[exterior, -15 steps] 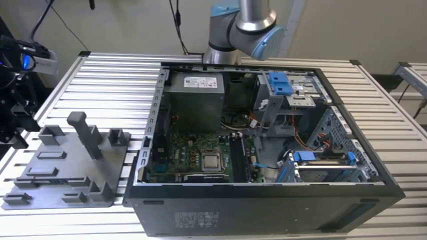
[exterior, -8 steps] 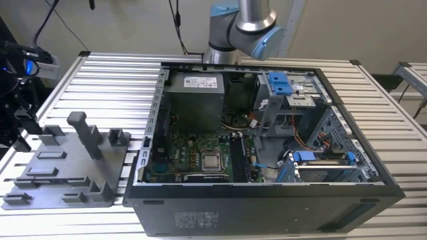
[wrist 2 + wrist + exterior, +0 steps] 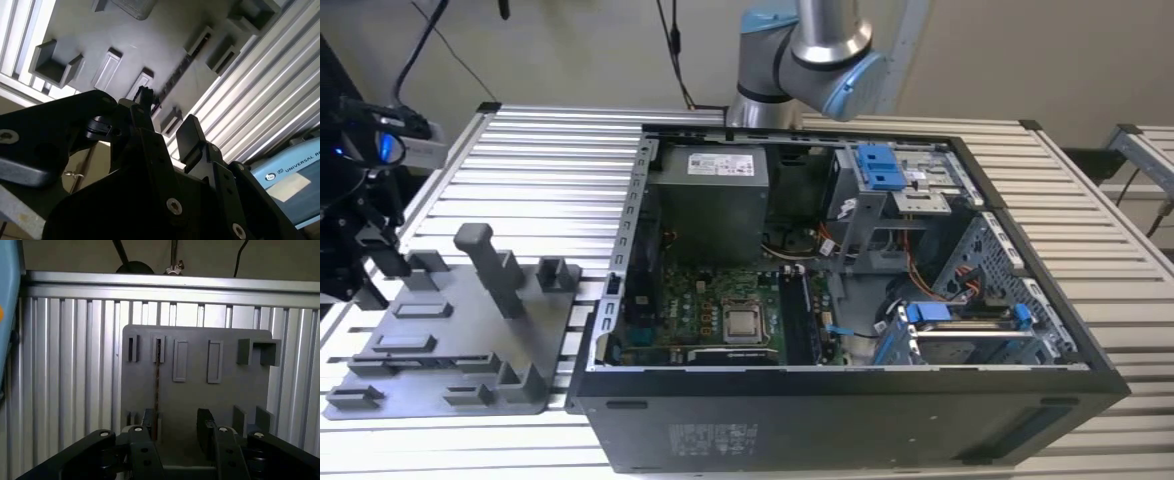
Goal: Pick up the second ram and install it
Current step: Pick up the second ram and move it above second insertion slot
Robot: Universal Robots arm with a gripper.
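**Inspector:** Where is the second ram (image 3: 157, 382) sitting?

**Examiner:** It is standing on edge in the slotted holders of the grey tray (image 3: 200, 400), and it is showing as a thin dark strip in both wrist views. The tray is lying on the slatted bench (image 3: 520, 150), to the exterior view's left of the open computer case (image 3: 854, 430).

**Inspector:** And the claw (image 3: 176, 422)?

**Examiner:** It is hanging over the tray with its two fingers (image 3: 204, 424) partly open, and it is gripping nothing. In the first wrist view the strip's near end is running into the gap, just beside one finger. Whether it is touching that finger, I cannot tell. In the second wrist view the fingertips are pointing toward the same strip.
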